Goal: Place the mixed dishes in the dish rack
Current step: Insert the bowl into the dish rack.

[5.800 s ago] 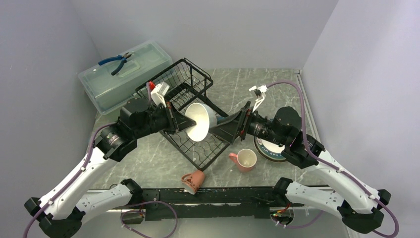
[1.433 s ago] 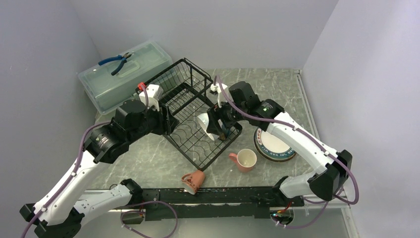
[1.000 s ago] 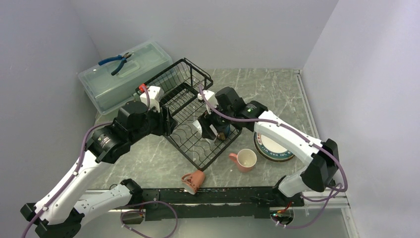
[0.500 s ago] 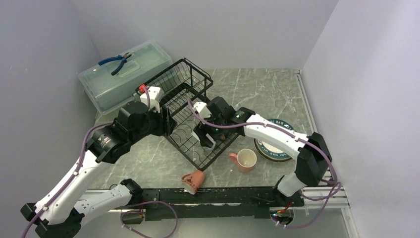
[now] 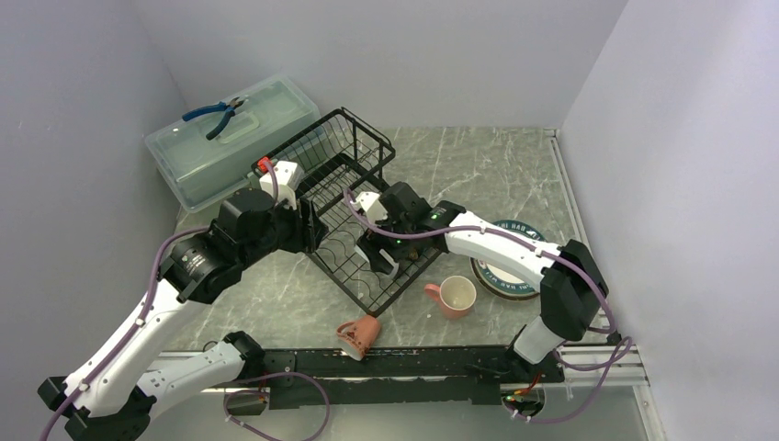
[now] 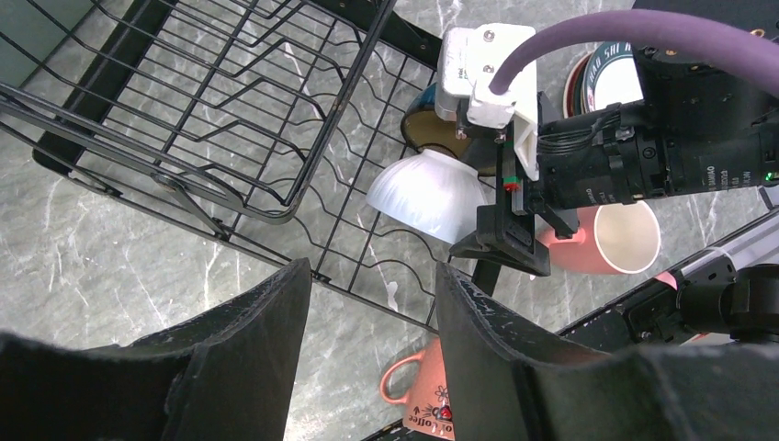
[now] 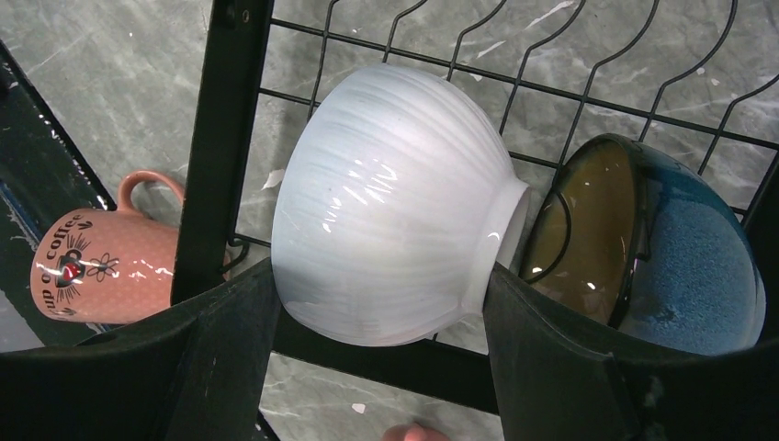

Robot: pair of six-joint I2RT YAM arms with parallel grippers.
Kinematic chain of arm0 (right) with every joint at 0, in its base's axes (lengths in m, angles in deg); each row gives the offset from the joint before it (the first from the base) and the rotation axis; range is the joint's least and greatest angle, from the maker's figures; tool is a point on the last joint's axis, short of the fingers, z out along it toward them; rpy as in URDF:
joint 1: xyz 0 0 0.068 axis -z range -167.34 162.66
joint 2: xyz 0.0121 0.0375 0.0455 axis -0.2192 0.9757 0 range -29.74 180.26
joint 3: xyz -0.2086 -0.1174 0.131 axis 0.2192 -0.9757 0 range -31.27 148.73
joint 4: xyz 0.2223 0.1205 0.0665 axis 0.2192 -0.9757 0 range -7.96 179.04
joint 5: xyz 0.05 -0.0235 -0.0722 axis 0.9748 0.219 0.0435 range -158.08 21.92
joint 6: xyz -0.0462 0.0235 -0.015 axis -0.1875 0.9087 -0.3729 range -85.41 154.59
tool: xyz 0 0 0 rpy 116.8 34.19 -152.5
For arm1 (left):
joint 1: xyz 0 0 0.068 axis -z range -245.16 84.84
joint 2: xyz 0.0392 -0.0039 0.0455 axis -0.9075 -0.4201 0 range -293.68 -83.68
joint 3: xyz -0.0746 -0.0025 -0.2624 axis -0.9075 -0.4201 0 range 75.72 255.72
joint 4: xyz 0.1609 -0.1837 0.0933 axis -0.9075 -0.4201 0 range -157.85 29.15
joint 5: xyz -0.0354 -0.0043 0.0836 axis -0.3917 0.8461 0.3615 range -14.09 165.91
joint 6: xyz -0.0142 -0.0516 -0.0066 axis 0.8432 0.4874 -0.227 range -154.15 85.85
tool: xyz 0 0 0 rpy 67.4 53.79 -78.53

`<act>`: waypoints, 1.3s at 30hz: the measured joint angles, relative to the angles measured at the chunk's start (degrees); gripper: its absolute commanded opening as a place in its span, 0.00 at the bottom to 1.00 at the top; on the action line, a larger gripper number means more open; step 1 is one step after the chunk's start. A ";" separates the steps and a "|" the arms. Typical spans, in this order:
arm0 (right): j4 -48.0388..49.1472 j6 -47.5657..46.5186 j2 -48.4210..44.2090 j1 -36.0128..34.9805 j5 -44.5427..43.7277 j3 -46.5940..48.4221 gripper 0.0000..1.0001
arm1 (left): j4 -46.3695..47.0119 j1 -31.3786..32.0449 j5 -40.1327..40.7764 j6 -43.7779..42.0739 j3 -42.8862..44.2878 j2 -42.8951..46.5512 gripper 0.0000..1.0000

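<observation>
Right gripper [image 7: 381, 285] is down in the dish rack [image 7: 234, 138], and its fingers are clamped on a white ribbed bowl [image 7: 395, 202]. One finger presses the bowl's wide end and the other presses right at its foot ring. The bowl lies on its side. Its axis, from mouth to foot, runs level across the gap from finger to finger, over the wavy floor wires of the rack. The foot points at a blue-glazed bowl [image 7: 680, 257], which sits just past the foot-side finger. That bowl stands on edge in the rack, with its ochre inside turned toward the white bowl's foot. The two are close, and whether they touch I can't tell.

Past the other finger, outside the rack's thick black frame bar, a pink mug [image 7: 92, 266] lies on its side on the table, lettering showing and handle uppermost in the wrist view.

Left gripper [image 6: 372, 276] hangs at the rack's near edge, fingers moderately apart and nothing between them. Only stone, some wires of the rack and part of the fallen pink mug below show in the gap. The white bowl is well beyond its fingertips.

A second pink mug [image 5: 455, 296] stands upright on the table outside the rack. Beside it is a white plate with a teal lettered rim [image 5: 503, 283], partly under the right arm.

The table [image 5: 478, 165] is grey-green marbled stone, closed in by plain pale lilac walls. In the far corner beyond the left fingers sits a translucent pale green lidded box [image 5: 230, 147], with blue-handled pliers [image 5: 213, 115] lying on top.
</observation>
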 measured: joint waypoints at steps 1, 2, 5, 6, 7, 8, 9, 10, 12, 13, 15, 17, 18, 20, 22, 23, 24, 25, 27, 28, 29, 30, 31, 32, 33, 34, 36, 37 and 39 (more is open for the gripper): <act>0.07 0.00 0.04 0.00 0.09 0.00 0.00 | 0.00 0.00 0.00 -0.02 0.00 0.00 0.58; 0.11 -0.02 0.09 -0.09 0.17 0.00 0.00 | 0.00 0.00 0.02 -0.02 0.00 0.00 0.58; 0.11 -0.13 0.13 -0.26 0.39 -0.13 0.00 | 0.00 0.00 0.11 -0.02 0.00 0.00 0.58; 0.11 -0.13 0.13 -0.31 0.44 -0.24 0.00 | 0.00 0.00 0.13 -0.02 0.00 0.00 0.58; 0.13 -0.15 0.13 -0.46 0.52 -0.35 0.00 | 0.00 0.00 0.13 -0.02 0.00 0.00 0.58; 0.11 -0.13 0.13 -0.52 0.61 -0.46 0.00 | 0.02 0.00 0.15 -0.02 -0.02 0.00 0.58; 0.09 -0.15 0.13 -0.55 0.61 -0.50 0.00 | 0.04 0.00 0.13 -0.02 -0.04 0.00 0.58; 0.09 -0.15 0.13 -0.63 0.59 -0.55 0.00 | 0.02 0.00 0.13 0.00 -0.07 0.00 0.58; 0.07 -0.13 0.13 -0.76 0.59 -0.63 0.00 | 0.04 0.00 0.13 0.00 -0.09 0.00 0.58; 0.00 -0.13 0.13 -0.85 0.57 -0.63 0.00 | 0.04 0.00 0.13 0.00 -0.07 0.00 0.58; -0.24 -0.09 0.13 -0.96 0.55 -0.66 0.00 | 0.04 0.00 0.11 0.02 -0.09 0.00 0.58; -0.26 -0.02 0.13 -1.07 0.57 -0.76 0.00 | 0.04 0.00 0.13 0.02 -0.07 0.00 0.58; -0.22 0.04 0.13 -1.11 0.55 -0.83 0.00 | 0.04 0.00 0.13 0.00 -0.07 0.00 0.58; -0.07 0.28 0.13 -1.18 0.57 -1.01 0.00 | 0.04 0.00 0.11 0.02 -0.07 0.00 0.58; 0.17 0.44 0.13 -1.27 0.63 -1.18 0.00 | 0.04 0.00 0.11 0.04 -0.07 0.00 0.58; 0.17 0.50 0.13 -1.29 0.66 -1.20 0.00 | 0.04 0.00 0.11 0.07 -0.07 0.00 0.58; 0.20 0.59 0.13 -1.29 0.70 -1.22 0.00 | 0.07 0.00 0.11 0.09 -0.07 0.00 0.58; 0.22 0.74 0.13 -1.31 0.72 -1.25 0.00 | 0.07 0.00 0.09 0.11 -0.07 0.00 0.58; 0.31 0.98 0.13 -1.36 0.83 -1.36 0.00 | 0.07 0.00 0.09 0.15 -0.09 0.00 0.58; 0.37 1.27 0.13 -1.38 0.90 -1.42 0.00 | 0.07 0.00 0.09 0.17 -0.09 0.00 0.58; 0.37 1.38 0.13 -1.42 0.94 -1.46 0.00 | 0.07 0.00 0.09 0.17 -0.09 0.00 0.58; 0.42 1.49 0.13 -1.46 0.94 -1.53 0.04 | 0.07 0.00 0.09 0.17 -0.07 0.00 0.59; 0.52 1.64 0.13 -1.49 0.96 -1.62 0.07 | 0.07 0.00 0.09 0.17 -0.09 0.00 0.58; 0.66 1.86 0.13 -1.53 0.96 -1.73 0.10 | 0.07 0.00 0.09 0.20 -0.09 0.00 0.58; 0.72 2.03 0.13 -1.55 0.98 -1.79 0.11 | 0.07 0.00 0.09 0.20 -0.07 0.00 0.58; 0.90 2.16 0.13 -1.60 0.98 -1.90 0.13 | 0.07 0.00 0.07 0.17 -0.09 0.00 0.58; 1.27 2.45 0.13 -1.62 1.09 -2.16 0.17 | 0.07 0.00 0.07 0.20 -0.07 0.00 0.58; 1.44 2.51 0.13 -1.64 1.09 -2.27 0.18 | 0.07 0.00 0.07 0.20 -0.09 0.00 0.58; 1.64 2.82 0.13 -1.66 1.09 -2.36 0.22 | 0.04 0.00 0.07 0.20 -0.07 0.00 0.58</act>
